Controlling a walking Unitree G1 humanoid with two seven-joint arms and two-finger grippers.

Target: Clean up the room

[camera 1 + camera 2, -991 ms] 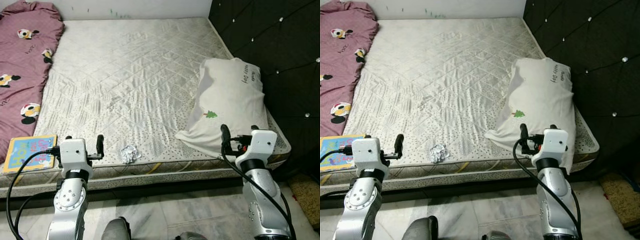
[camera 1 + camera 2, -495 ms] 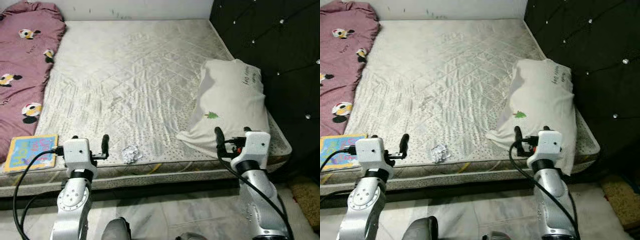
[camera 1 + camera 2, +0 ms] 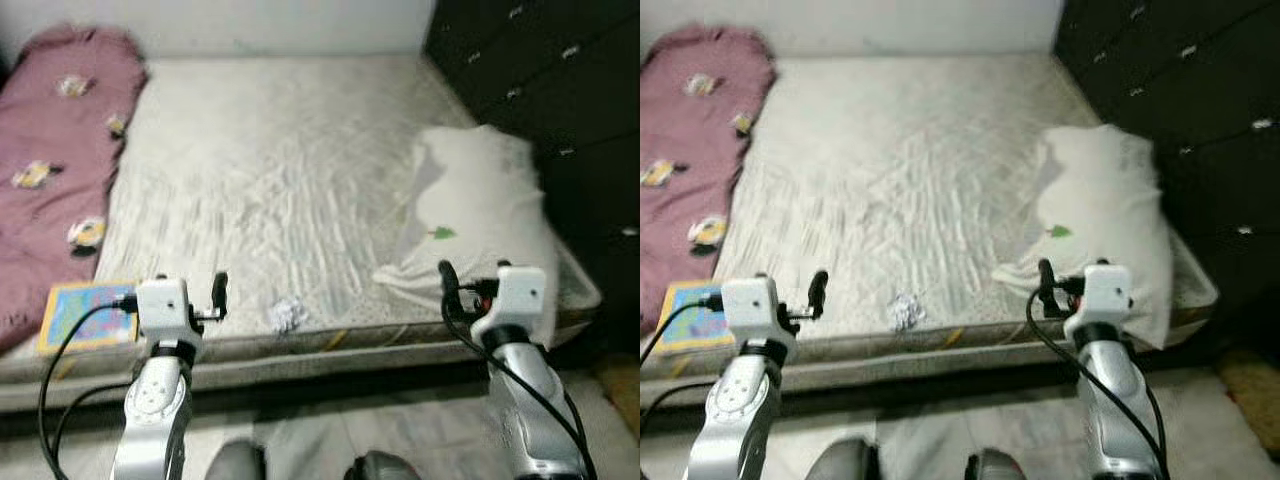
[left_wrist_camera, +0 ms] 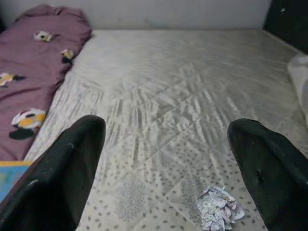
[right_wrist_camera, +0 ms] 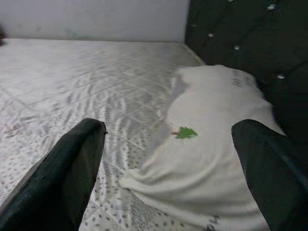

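The broad middle of the mattress lies bare and gives open passage from the near edge back to the wall. Near that edge a crumpled paper wad sits to the right of the left hand, with clear quilting all around it. A pink blanket bounds the left side, and a picture book lies at its near end. On the right, a white pillow fills the space ahead of the right hand, backed by the dark tufted headboard.
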